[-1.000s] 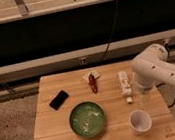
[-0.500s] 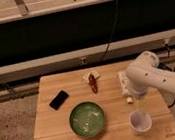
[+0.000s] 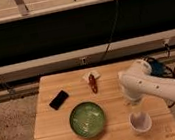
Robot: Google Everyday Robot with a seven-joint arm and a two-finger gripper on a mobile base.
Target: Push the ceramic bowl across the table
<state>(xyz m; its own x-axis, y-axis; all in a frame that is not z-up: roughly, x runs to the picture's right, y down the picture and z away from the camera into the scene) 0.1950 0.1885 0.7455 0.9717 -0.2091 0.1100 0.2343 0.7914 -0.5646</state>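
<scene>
Five things sit on the light wooden surface (image 3: 49,137) right now: the green ceramic bowl (image 3: 87,119), a black phone (image 3: 59,99), a red item (image 3: 92,84) lying on a white wrapper or napkin (image 3: 95,75), a small white cup (image 3: 140,122), and a white bottle mostly hidden behind my arm. The ceramic bowl is upright toward the near edge, a little left of the middle. Pale speckles show inside its darker rim, and nothing is touching it. The phone lies flat and angled, up and to the left of the bowl and clear of it. The red item is beyond the bowl, near the far edge and close to centre. My white arm (image 3: 158,90) reaches in from the right side. My gripper (image 3: 136,107) hangs off its end pointing down, just above the white cup at the near right, with bare wood between me and the bowl. Whether the gripper is spread or closed, I can't tell, and I can't tell whether it meets the cup's rim either. A small dark logo (image 3: 168,132) marks the near right corner, and black cables (image 3: 112,29) trail down behind the far edge.
</scene>
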